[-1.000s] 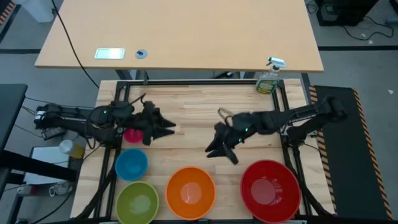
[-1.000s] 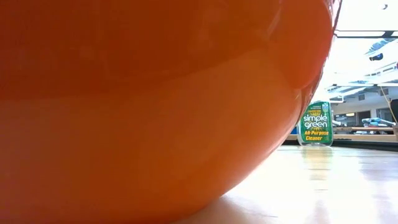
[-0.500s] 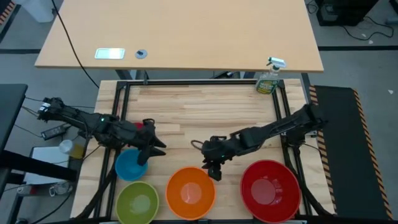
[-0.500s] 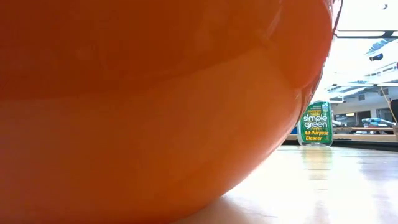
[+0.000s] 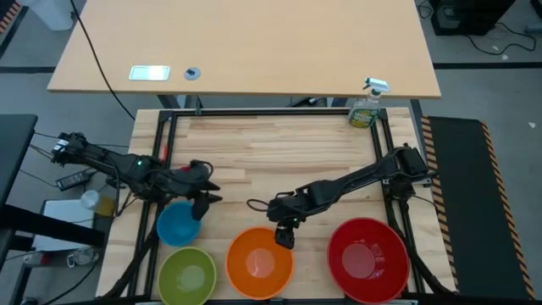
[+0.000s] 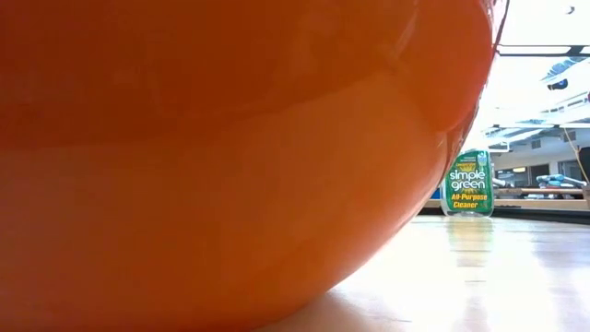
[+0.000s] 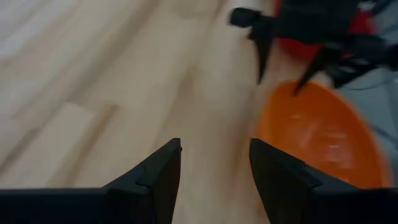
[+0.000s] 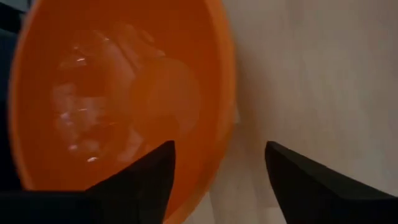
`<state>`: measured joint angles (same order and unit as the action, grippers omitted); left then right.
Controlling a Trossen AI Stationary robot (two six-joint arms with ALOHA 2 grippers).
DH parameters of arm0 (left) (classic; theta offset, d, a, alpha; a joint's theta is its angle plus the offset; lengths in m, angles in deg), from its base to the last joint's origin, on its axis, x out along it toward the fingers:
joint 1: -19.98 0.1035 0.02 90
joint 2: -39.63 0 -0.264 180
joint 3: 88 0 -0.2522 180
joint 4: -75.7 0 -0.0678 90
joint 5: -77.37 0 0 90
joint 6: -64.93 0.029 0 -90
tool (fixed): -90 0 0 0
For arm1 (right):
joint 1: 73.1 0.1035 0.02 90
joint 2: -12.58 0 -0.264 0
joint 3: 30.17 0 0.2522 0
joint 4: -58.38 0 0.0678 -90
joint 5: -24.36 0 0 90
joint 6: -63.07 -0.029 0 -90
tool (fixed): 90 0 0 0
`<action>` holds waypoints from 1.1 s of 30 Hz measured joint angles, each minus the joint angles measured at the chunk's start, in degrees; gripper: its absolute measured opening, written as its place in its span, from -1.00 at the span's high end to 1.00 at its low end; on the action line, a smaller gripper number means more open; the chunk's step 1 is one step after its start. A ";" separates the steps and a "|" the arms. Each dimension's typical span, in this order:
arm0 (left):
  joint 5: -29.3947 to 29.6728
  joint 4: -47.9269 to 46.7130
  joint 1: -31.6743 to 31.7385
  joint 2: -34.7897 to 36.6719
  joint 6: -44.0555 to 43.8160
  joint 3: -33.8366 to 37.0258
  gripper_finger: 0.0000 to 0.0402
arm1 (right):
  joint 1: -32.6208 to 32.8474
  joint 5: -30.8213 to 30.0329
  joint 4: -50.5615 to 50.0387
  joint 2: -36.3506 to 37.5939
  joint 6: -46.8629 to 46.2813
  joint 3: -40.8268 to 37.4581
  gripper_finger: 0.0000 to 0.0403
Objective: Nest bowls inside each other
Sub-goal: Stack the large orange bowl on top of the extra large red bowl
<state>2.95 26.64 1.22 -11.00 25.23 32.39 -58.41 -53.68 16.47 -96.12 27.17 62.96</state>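
Note:
Four bowls sit along the near edge of the table: blue [image 5: 176, 225], lime green [image 5: 187, 276], orange [image 5: 259, 263] and red [image 5: 368, 259]. My right gripper [image 5: 284, 236] hangs open over the orange bowl's far right rim [image 8: 225, 93], one finger over the bowl's inside and one over the table beside it. My left gripper [image 5: 206, 202] is open and empty [image 7: 214, 146] just beyond the blue bowl's far right rim, pointing slantwise down at the bare wood. In the low view the orange bowl [image 6: 230, 166] fills most of the picture.
A green spray bottle [image 5: 366, 110] stands at the table's far right corner [image 6: 468, 184]. Black frame rails [image 5: 166, 144] run along the table's left and right sides. The middle and far part of the wooden top [image 5: 271, 148] is bare.
My right gripper has gone down and toward the near edge, from the table's middle to the orange bowl's far rim, tipping further down. My left gripper has swung toward the near edge and tipped down beside the blue bowl; its arm now covers the small pink bowl.

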 joint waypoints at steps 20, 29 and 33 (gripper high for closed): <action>2.19 -2.42 -0.01 0.02 -0.21 0.02 0.04 | 0.35 -3.34 -0.67 -2.29 0.85 -0.04 0.39; 1.73 -3.70 -0.10 0.02 -0.22 0.02 0.04 | 0.09 -2.92 -1.34 -2.29 -1.30 -0.17 0.91; 1.73 -3.70 -0.10 0.02 -0.21 0.02 0.04 | -0.34 -2.64 -0.86 -2.30 -1.76 -0.17 0.89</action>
<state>4.69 22.94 1.11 -10.98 25.03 32.41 -58.75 -56.32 15.60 -98.43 25.40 62.79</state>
